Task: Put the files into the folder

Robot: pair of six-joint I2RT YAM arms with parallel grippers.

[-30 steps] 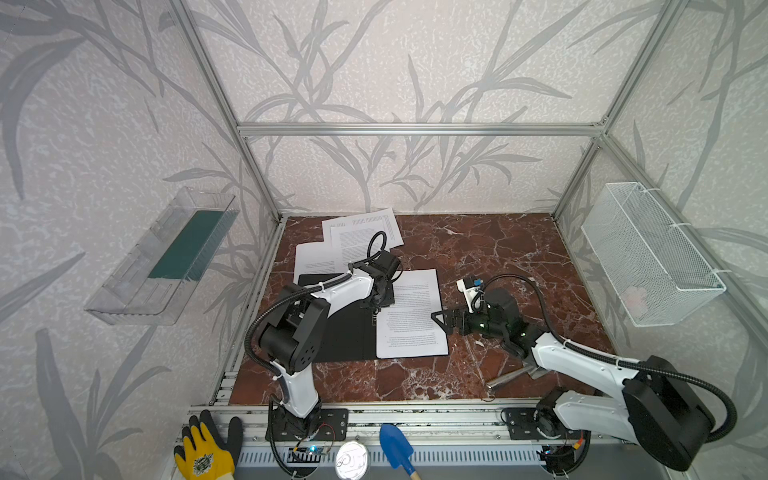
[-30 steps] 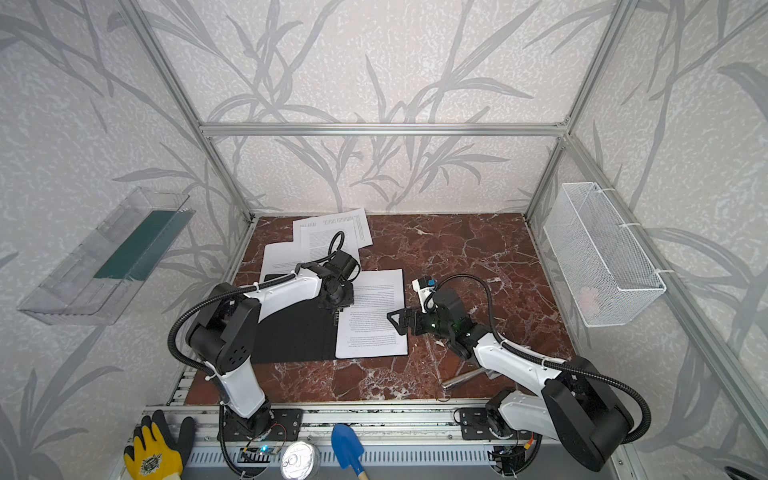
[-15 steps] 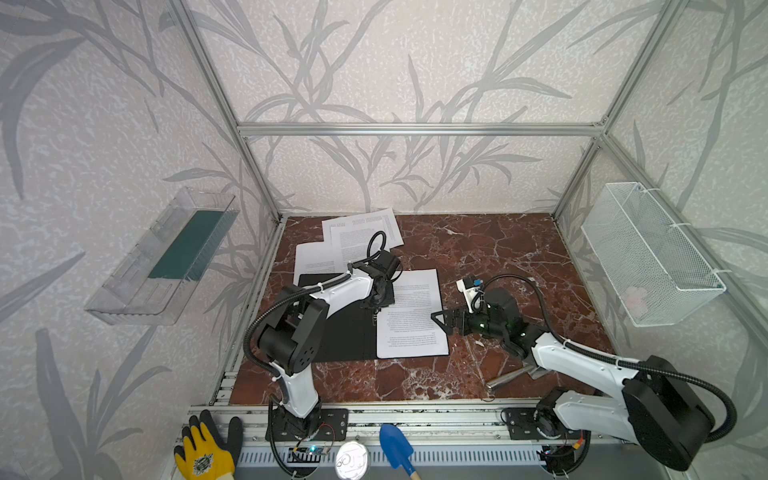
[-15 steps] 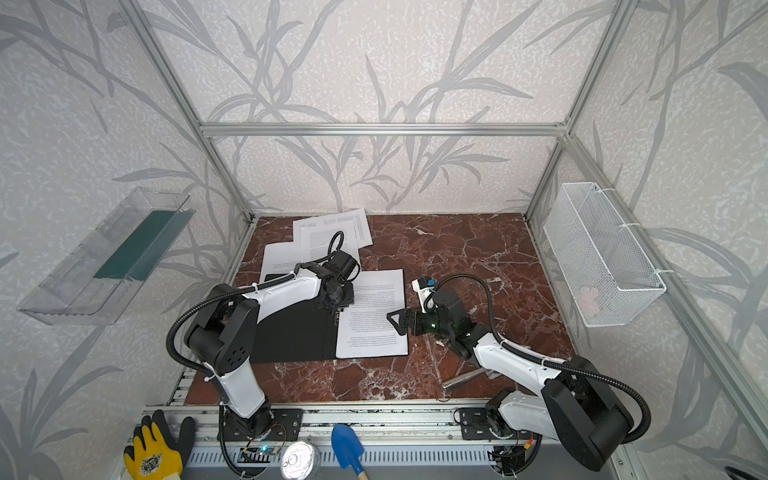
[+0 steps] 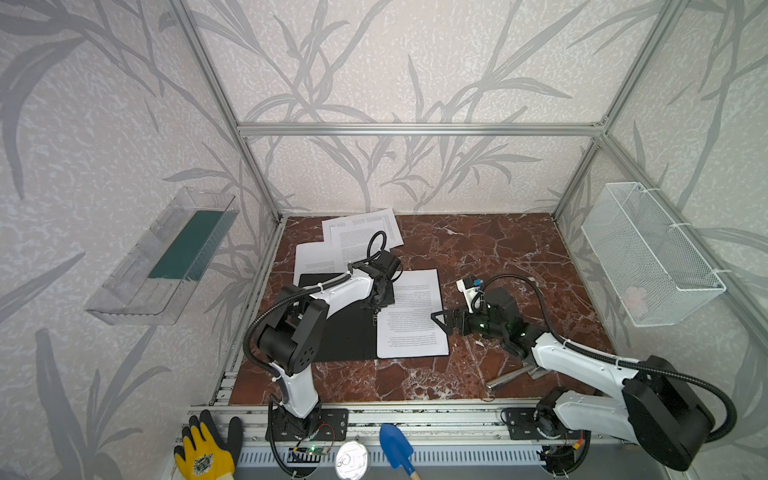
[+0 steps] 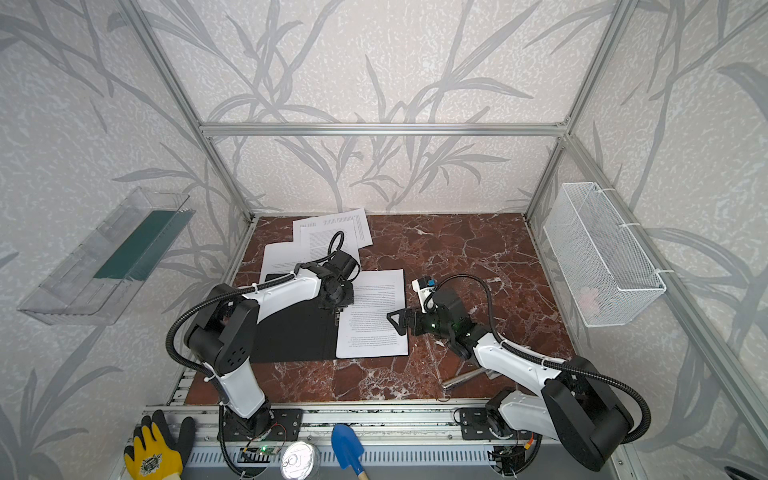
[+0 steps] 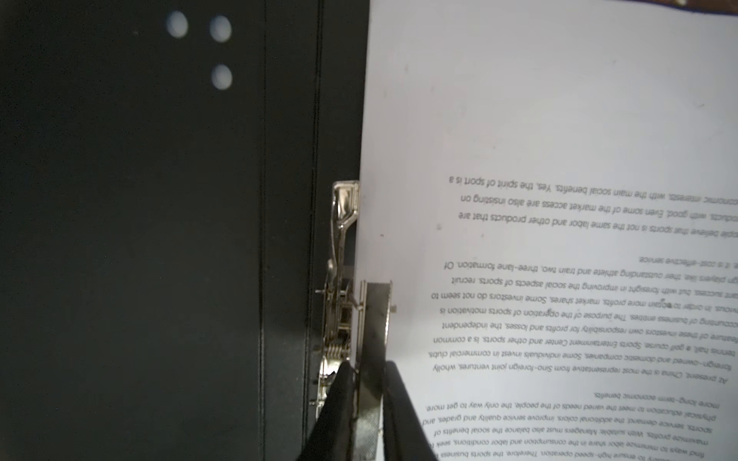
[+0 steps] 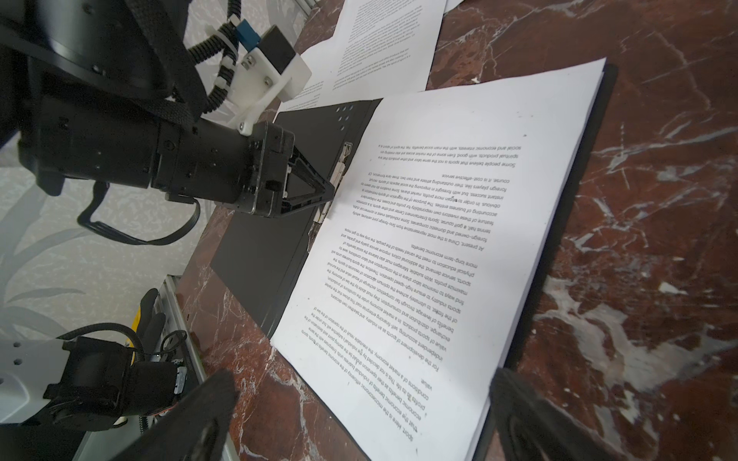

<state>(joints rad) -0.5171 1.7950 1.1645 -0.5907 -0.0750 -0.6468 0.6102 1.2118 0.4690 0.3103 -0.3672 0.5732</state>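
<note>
Presently recorded left gripper [image 7: 369,383] narrow, pinching metal clip lever [image 7: 377,319], long axis parallel to open folder [image 7: 139,239] spine. Logged files [image 7: 519,119] stacked on clip-side leaf, edge just beside lever. Saw right gripper [image 5: 438,322] wide at stack's outer edge.

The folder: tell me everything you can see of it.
The folder lies open and flat on the table, its matte black inside up. The left half is bare, with three pale dots near the far edge; a stack of sheets covers the right half. A metal clip runs beside the spine, its lever pinched by the left hand.
</note>
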